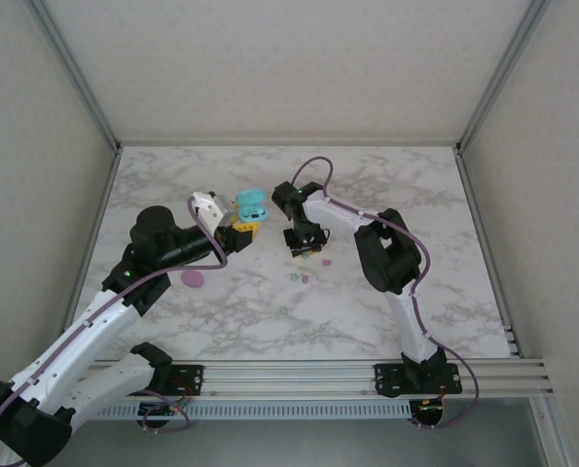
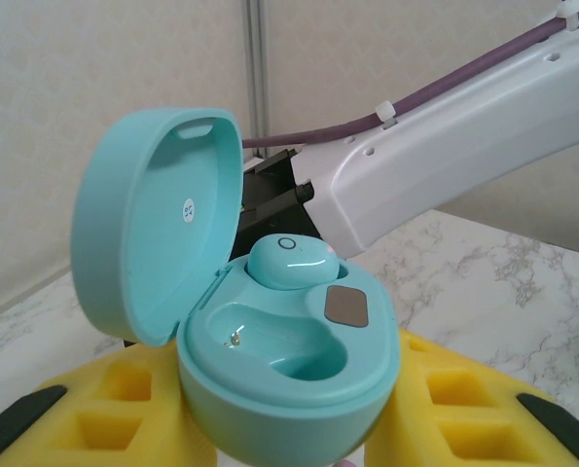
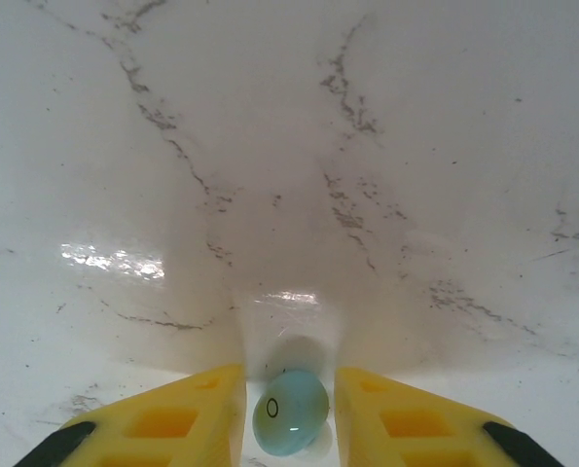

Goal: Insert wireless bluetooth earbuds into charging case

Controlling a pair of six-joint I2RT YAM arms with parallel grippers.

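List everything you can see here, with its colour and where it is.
charging case: one, cyan, lid open, in the left tool
seated earbud: one, cyan, in the case's far slot
loose earbud: one, cyan, between the right tool's fingers
loose buds: a few, pink and green, on the table by the right tool
oval thing: one, pink, on the table, left side
table: one, white marble
left tool, right tool: yellow fingers, left gripping, right still closing

A white marble-patterned table (image 1: pixel 367 321) lies inside pale walls (image 1: pixel 270 58), a metal rail (image 1: pixel 299 373) along its near edge.
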